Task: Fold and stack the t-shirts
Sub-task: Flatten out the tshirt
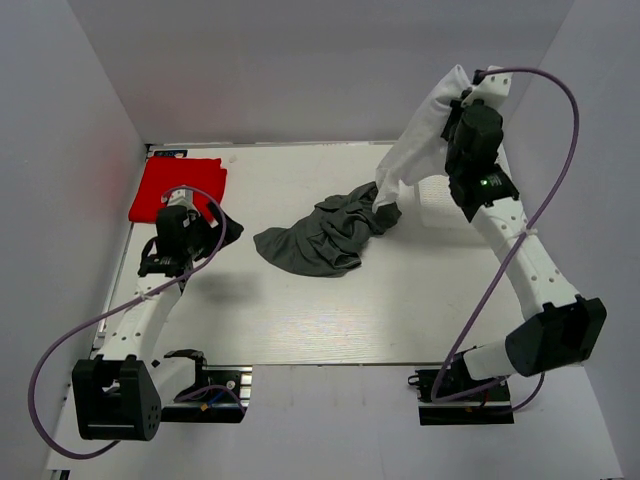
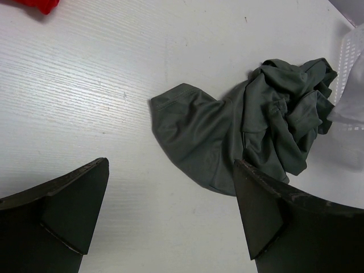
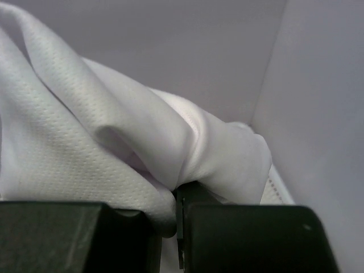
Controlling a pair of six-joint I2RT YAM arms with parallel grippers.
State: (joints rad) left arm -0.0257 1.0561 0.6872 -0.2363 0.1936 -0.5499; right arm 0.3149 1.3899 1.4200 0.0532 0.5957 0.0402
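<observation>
My right fingers (image 1: 462,95) are pinching, nearly closed, a fold of the white t-shirt (image 1: 420,140) and holding it high above the far right of the table (image 1: 300,320); its lower end is hanging down and touching the crumpled dark grey t-shirt (image 1: 325,235) lying mid-table. My left fingers (image 1: 165,262) are standing wide with nothing between them, hovering over the table's left side near the red t-shirt (image 1: 175,187), which is lying flat in the far left corner. A dark strip (image 1: 172,152) on that corner's edge is carrying marks too small to read.
</observation>
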